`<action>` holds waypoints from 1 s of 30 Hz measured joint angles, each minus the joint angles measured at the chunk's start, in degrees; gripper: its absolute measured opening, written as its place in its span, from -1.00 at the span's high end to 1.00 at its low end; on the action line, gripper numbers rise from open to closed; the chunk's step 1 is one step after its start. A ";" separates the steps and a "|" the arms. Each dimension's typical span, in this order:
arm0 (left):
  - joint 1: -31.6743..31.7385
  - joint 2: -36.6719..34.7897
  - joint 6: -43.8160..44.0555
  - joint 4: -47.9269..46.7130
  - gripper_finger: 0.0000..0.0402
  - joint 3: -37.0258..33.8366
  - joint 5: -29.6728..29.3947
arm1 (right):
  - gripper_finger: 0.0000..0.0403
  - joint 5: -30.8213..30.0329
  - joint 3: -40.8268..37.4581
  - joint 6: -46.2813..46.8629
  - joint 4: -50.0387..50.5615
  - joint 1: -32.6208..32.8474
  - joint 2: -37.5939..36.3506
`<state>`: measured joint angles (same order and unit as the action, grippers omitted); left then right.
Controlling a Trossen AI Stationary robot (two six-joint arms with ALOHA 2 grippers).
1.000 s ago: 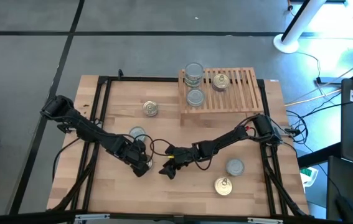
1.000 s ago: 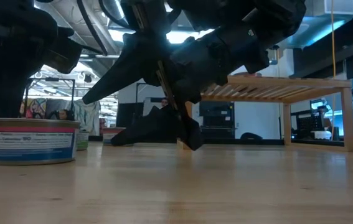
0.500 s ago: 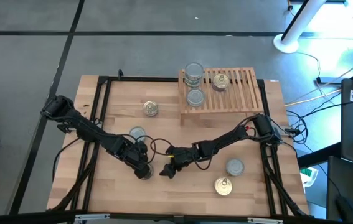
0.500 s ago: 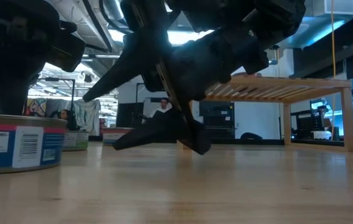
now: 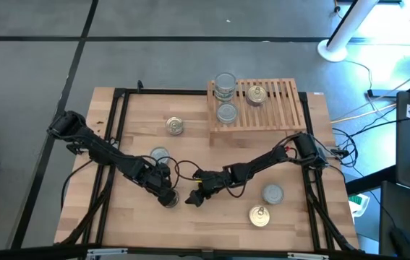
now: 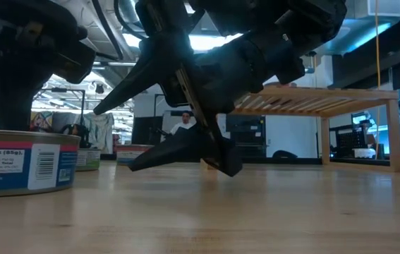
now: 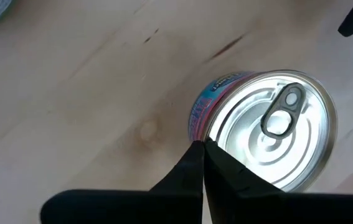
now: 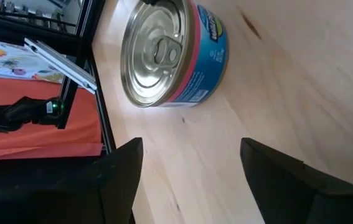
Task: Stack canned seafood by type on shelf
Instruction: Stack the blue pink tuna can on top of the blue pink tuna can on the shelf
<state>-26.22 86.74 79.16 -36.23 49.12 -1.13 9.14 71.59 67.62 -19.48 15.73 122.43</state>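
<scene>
A tin with a silver pull-ring top and a blue-and-pink label [image 7: 269,124] stands on the table near its front middle; it also shows in the high view [image 5: 173,196], the low view [image 6: 20,162] and the right wrist view [image 8: 170,53]. My left gripper [image 7: 202,146] is shut at this tin's rim. My right gripper [image 8: 190,144] is open just to the right of the tin [image 5: 192,197], its fingers pointing at it without touching. The slatted wooden shelf [image 5: 273,108] at the back carries a two-tin silver stack [image 5: 225,85], a silver tin [image 5: 226,113] and a gold tin [image 5: 255,94]. My left gripper touches the tin at its top rim [image 7: 210,134], on the side away from my right gripper, with its shut fingertips. The fingers slant down from the table's left. The tin stands upright with its base on the table.
Loose tins stand on the table: a gold one [image 5: 175,126] and a silver one [image 5: 159,154] on the left, a silver one [image 5: 272,193] and a gold one [image 5: 260,216] at the front right. A black frame runs along the table's edges. A person shows in the room behind [image 6: 183,121].
My left gripper has stayed about in place and closed shut. The tin under it has slid nearer along the table and turned about, showing another part of its label. My right gripper has stayed open beside it.
</scene>
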 joint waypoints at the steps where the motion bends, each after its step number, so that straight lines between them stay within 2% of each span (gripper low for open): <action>1: 0.00 0.00 0.44 0.02 1.00 0.00 0.00 | -0.33 0.34 0.00 0.02 0.02 0.00 0.00; 9: 0.00 0.02 3.55 0.35 1.00 -0.03 -0.44 | -0.33 2.20 0.00 -0.31 0.36 0.00 0.00; 15: 0.00 0.13 4.30 4.59 1.00 -0.07 -1.23 | -0.33 4.01 0.00 0.53 0.34 0.00 0.00; 23: 0.00 0.13 3.46 5.79 1.00 -0.07 -2.50 | -0.33 3.97 0.00 0.65 0.38 0.00 0.00; 30: 0.00 0.12 -0.26 8.06 1.00 -0.07 -5.21 | -0.33 0.40 -0.02 -2.04 3.35 -0.11 0.09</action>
<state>-26.22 86.86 78.91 -28.17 49.06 -6.33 9.54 71.57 65.58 -16.13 15.62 122.52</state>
